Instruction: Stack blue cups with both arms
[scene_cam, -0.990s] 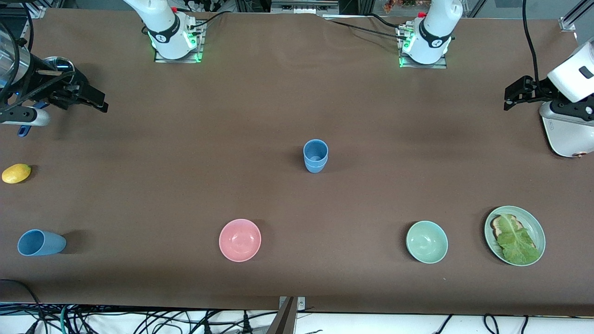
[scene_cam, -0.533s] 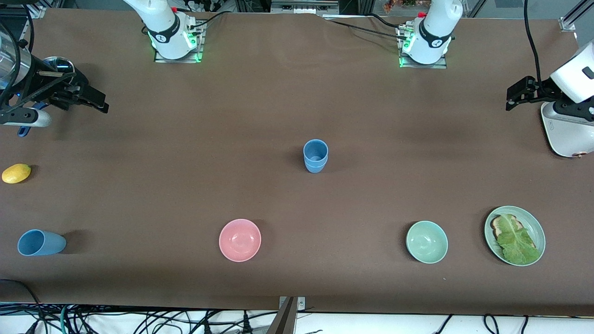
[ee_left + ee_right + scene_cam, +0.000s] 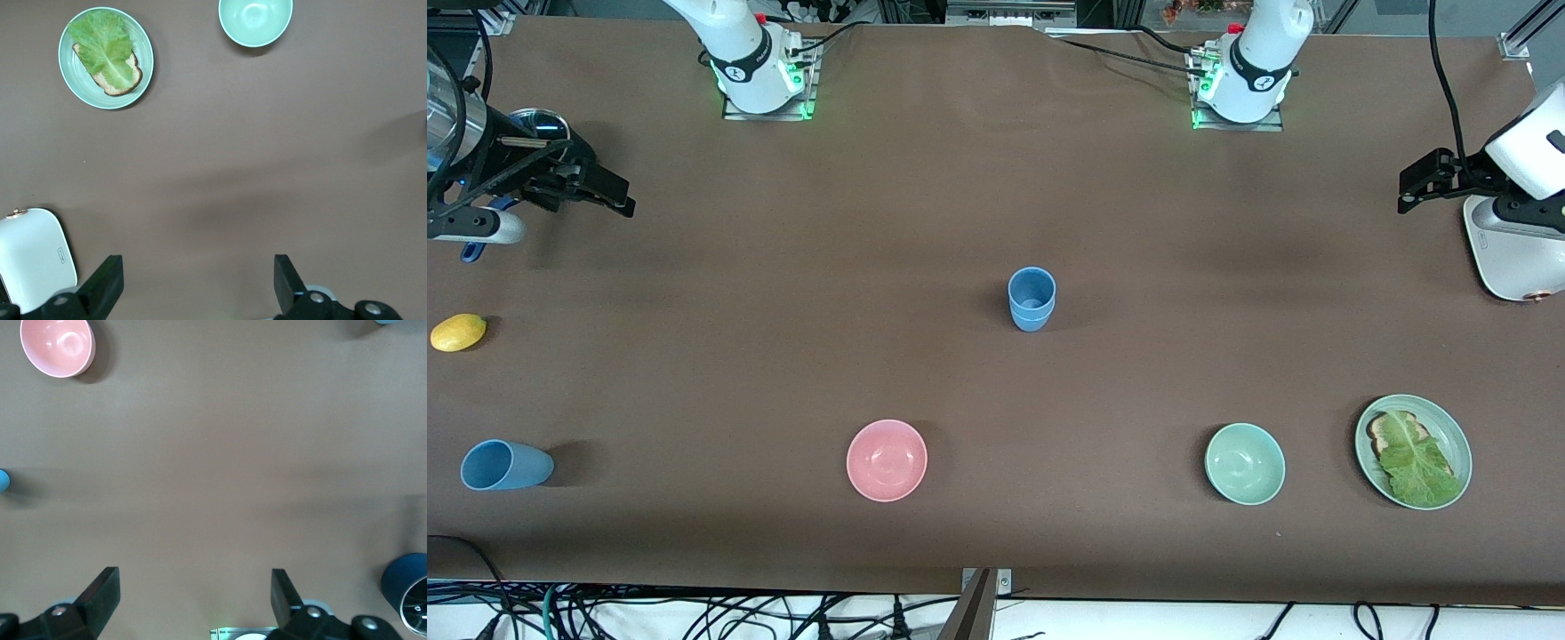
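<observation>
Hardly anything has shifted over the last second: my left gripper (image 3: 1409,187) has eased a touch toward its own end of the table, while my right gripper (image 3: 609,196) sits where it was. Both have their fingers spread wide with nothing between them, each parked high over its own end.

Stack of blue cups (image 3: 1032,299) stands upright mid-table, one nested in the other (a second rim shows partway down the wall). Nothing touches it.

Lone blue cup (image 3: 505,465) lies on its side toward the right arm's end, nearer the front camera than the lemon (image 3: 458,332), with its mouth pointing toward the table's end.

Also on the table: pink bowl (image 3: 887,460), green bowl (image 3: 1245,463), plate (image 3: 1449,427) with toast and lettuce, white appliance (image 3: 1516,258) under my left wrist.

Step in hand, as I read it: the stacking move is done and both arms have pulled back. One cup is not yet stacked.

Next move would fall to my right arm: drop to the tipped cup, pinch its wall near the rim, turn it upright, carry it over the stack and lower it in squarely. A grip on a rolling cup could slip.
</observation>
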